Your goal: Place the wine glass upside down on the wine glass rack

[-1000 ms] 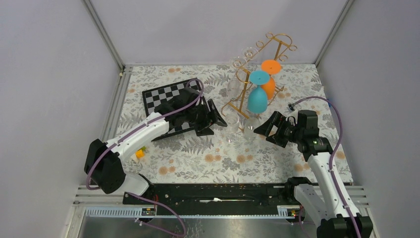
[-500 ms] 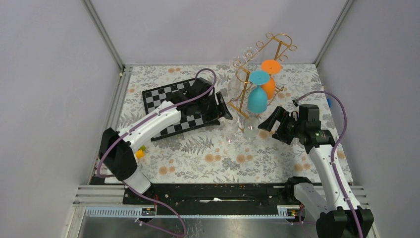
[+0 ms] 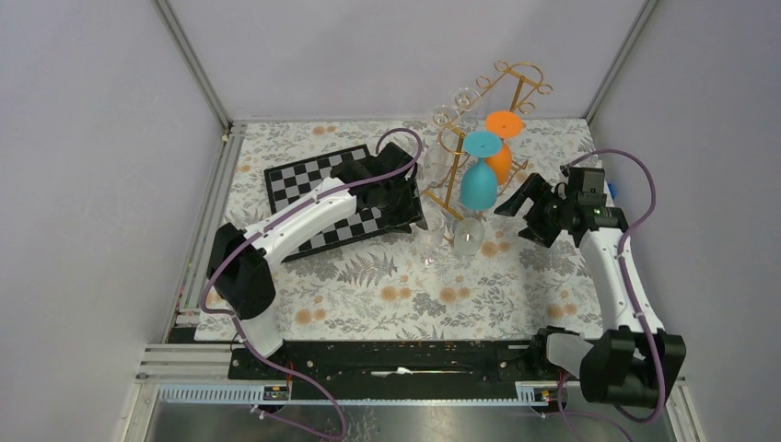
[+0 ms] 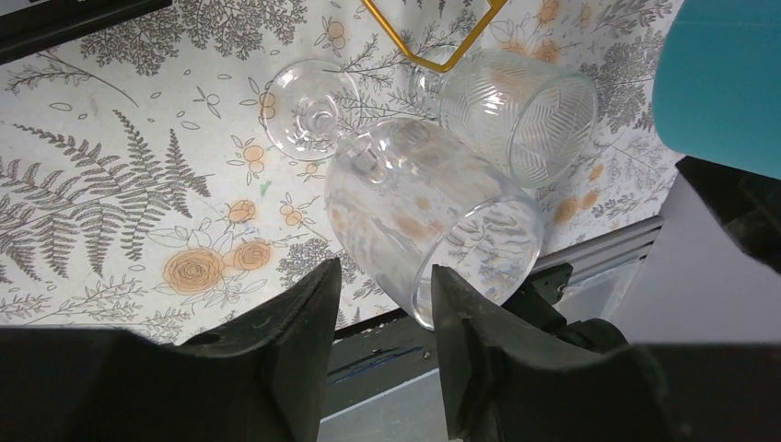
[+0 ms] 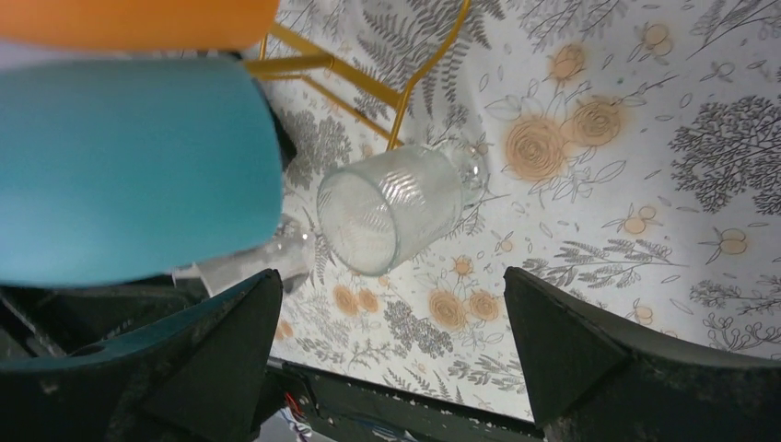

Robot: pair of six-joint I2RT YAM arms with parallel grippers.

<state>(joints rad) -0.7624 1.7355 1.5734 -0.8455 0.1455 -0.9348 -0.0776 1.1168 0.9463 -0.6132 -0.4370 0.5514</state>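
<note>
floral tablecloth [image 3: 368, 295] covers the table inside pale walls, with a chessboard [image 3: 304, 180] lying at the far left. the clear wine glass [image 4: 414, 212] lies on its side near the foot of the gold wine glass rack [image 5: 295, 64], its mouth towards the left gripper [image 4: 382, 285]. that gripper's jaws stand part-way apart, and the near edge of the rim shows in the gap between them. i can't tell whether either finger touches it, and nothing looks clamped. the right gripper [image 5: 391, 304] hangs wide open and empty off to the right of a ribbed glass [image 4: 516, 110], which lies just beside the first one, perhaps against it.

several things could go wrong. a smooth, round bowl pinched at its rim may squirt out or roll, and too hard a squeeze on thin glass could chip it. a roll would knock the ribbed glass into the rack's foot. the glass's foot lies close to the rack's wire, so lifting it could snag there and rock the stand. the teal glass [image 3: 479, 184] and the orange glass [image 3: 502, 157] hang on the rack right above and could be bumped or shaken loose.
</note>
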